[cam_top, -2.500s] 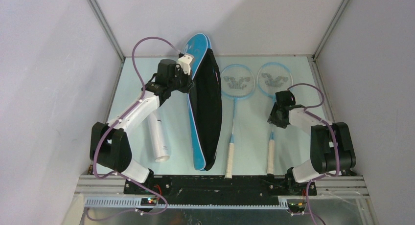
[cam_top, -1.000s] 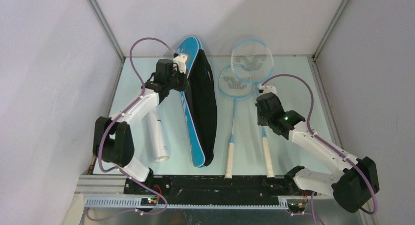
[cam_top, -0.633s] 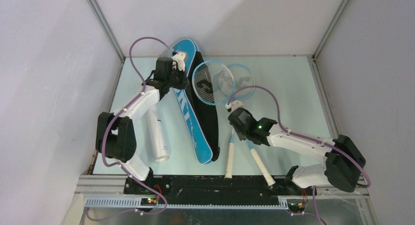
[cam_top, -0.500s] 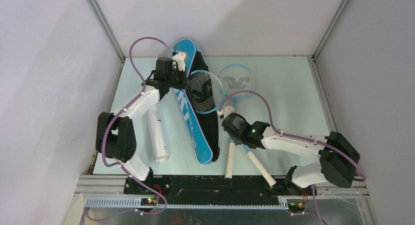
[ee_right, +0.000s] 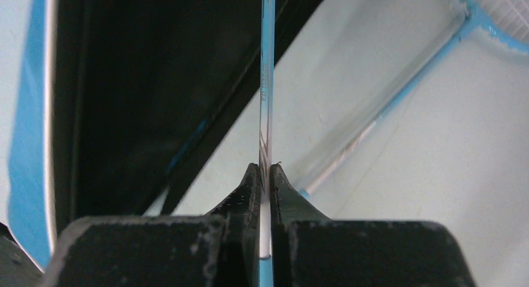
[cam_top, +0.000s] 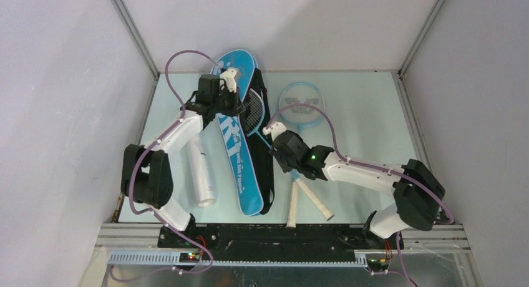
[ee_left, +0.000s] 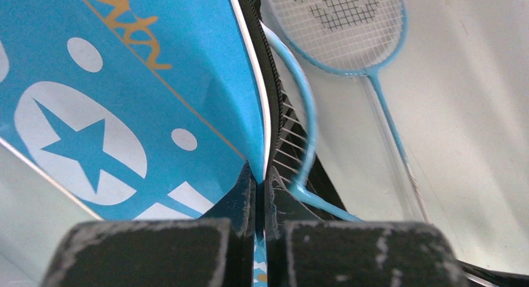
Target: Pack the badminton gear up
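Left fingers pressed together on the blue bag flap edge, holding it lifted so the mouth gapes. Right fingers pinch the racket by its thin shaft, head partly inside that opening, handle out. Second racket and tube lie on the worktop either side of the bag, not yet packed.

The blue fabric racket bag carries white lettering, white piping, a white disc with a blue star, small white dots and orange script; its inside is black. The light-blue-framed racket has white strings with a dark chequered emblem and a white grip, as has the second racket. The long plastic tube is white, the table pale mint, the walls lilac-grey.
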You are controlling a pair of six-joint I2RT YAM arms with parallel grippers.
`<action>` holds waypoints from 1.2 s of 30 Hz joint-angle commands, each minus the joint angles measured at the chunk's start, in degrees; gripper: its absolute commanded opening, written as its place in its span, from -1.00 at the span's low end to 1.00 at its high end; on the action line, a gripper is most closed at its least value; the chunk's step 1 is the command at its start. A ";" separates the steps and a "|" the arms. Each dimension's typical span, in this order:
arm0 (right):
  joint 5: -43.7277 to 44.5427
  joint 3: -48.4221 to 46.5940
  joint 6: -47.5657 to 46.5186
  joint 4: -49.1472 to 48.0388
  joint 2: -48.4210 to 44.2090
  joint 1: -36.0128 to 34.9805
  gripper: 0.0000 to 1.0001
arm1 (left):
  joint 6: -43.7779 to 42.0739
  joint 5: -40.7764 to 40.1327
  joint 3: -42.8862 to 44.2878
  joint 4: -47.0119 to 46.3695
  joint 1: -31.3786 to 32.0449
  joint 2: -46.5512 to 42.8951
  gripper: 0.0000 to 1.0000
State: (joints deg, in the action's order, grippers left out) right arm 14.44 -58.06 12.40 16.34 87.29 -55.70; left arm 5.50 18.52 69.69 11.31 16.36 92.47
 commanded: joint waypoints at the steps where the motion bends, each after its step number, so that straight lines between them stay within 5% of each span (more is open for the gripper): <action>1: -3.07 -6.00 4.08 -11.05 4.03 1.89 -1.00 | 4.31 5.60 -3.02 -4.10 2.62 -6.57 -1.00; 19: -10.82 -11.58 8.38 -28.73 6.97 8.82 -1.00 | 17.28 19.51 -12.48 -15.83 9.47 -13.87 -1.00; 36: -22.45 -20.81 12.23 -20.55 4.18 11.18 -1.00 | 19.86 13.01 -10.33 -14.70 8.64 -20.12 -1.00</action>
State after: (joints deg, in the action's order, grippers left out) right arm -6.50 -73.36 23.66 3.62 96.16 -45.76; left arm 20.64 24.18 59.40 -4.43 22.76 74.04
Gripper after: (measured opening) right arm 0.027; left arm 0.020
